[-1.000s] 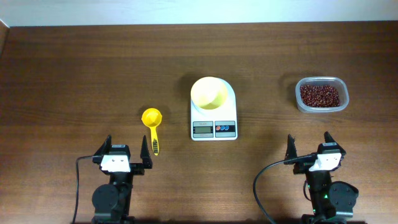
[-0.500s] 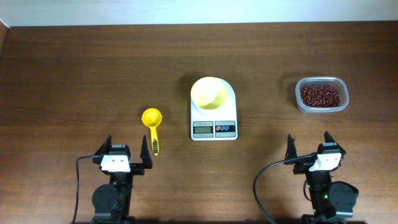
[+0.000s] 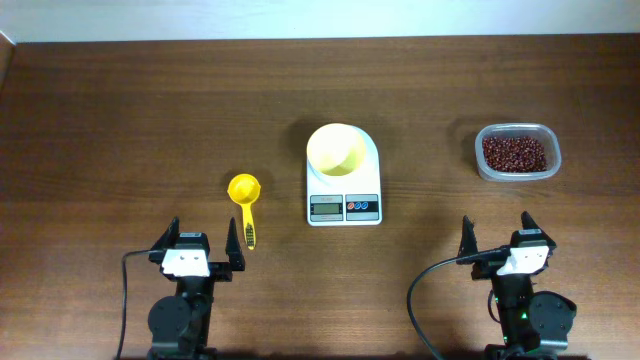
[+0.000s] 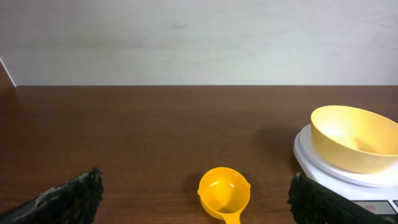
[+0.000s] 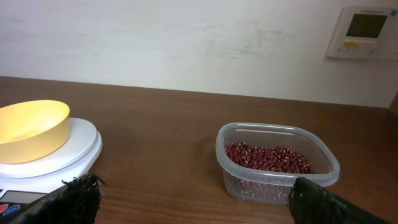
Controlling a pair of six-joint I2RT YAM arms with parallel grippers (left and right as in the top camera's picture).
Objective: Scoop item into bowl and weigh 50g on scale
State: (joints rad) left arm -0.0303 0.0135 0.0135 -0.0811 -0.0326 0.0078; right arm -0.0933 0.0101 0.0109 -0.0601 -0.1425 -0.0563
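Observation:
The reddish-brown beans [image 3: 515,153] fill a clear plastic container [image 3: 517,175] at the right; they also show in the right wrist view [image 5: 268,157]. The pale yellow bowl [image 3: 336,149] stands empty on the white scale [image 3: 344,207], seen in the left wrist view [image 4: 354,137] and the right wrist view [image 5: 30,129]. A yellow handled scoop [image 3: 245,193] lies left of the scale, also in the left wrist view [image 4: 224,192]. My left gripper [image 3: 201,243] is open near the front edge, in front of the scoop. My right gripper [image 3: 497,235] is open, in front of the container.
The brown wooden table [image 3: 150,110] runs back to a white wall [image 4: 186,37]. A wall-mounted control panel [image 5: 362,32] shows in the right wrist view.

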